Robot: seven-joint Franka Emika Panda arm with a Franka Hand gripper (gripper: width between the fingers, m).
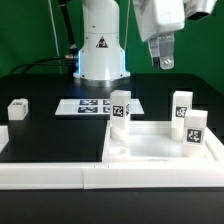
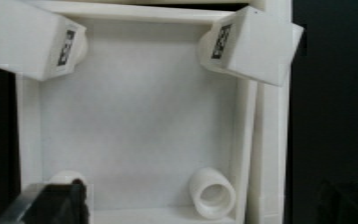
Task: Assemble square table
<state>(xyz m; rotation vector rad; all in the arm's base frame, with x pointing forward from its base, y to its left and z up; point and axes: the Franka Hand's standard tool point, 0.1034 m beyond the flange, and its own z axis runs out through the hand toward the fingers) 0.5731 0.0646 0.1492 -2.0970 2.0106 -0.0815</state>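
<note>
The square table's white slab (image 1: 150,146) lies flat against the white fence, with a round corner socket (image 1: 120,152) showing. Three tagged white legs stand by it: one at its far left corner (image 1: 120,108) and two at the exterior view's right (image 1: 181,106) (image 1: 194,131). A further leg (image 1: 17,109) lies alone at the exterior view's left. My gripper (image 1: 162,62) hangs high above the slab's right part, open and empty. In the wrist view the slab (image 2: 140,130) fills the middle, with two legs (image 2: 60,40) (image 2: 247,45), a socket (image 2: 211,190) and one dark fingertip (image 2: 51,205); the gripper (image 2: 208,214) holds nothing.
A long white bar fence (image 1: 60,176) runs along the front of the black table and turns up the exterior view's right side (image 1: 214,150). The marker board (image 1: 85,105) lies flat in front of the robot's white base (image 1: 100,50).
</note>
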